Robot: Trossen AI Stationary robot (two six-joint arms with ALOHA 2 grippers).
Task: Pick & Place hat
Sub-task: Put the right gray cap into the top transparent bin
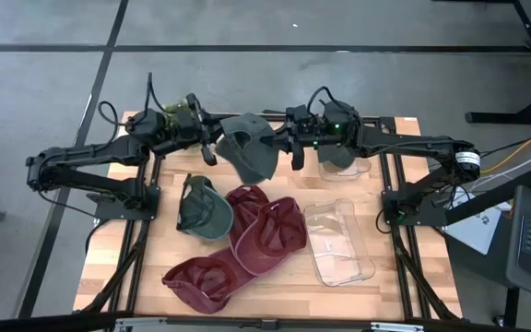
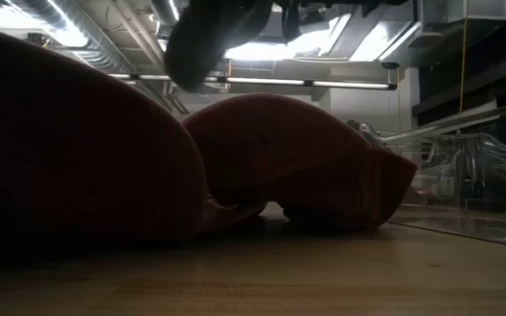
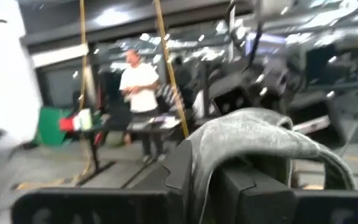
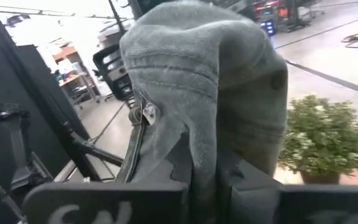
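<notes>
A grey-green cap hangs in the air at about 12 o'clock over the desk, stretched between the two arms. The left end effector pinches its edge from the 9 o'clock side and the right end effector from the 3 o'clock side; both wrist views show dark fingers closed on grey fabric, so each looks clamped on the cap.

Below, at 6 o'clock, lie another green cap, two maroon caps and a third, with a clear bin at about 4 o'clock and a second bin under the right arm.

The risk I see is in the shared hold. If one arm moves away before the other lets go, the fabric may be pulled taut and slip from a pinch, dropping the cap onto the pile. If both release together, it falls short of either bin. A thin fold of cloth may also snag on a finger at release.
</notes>
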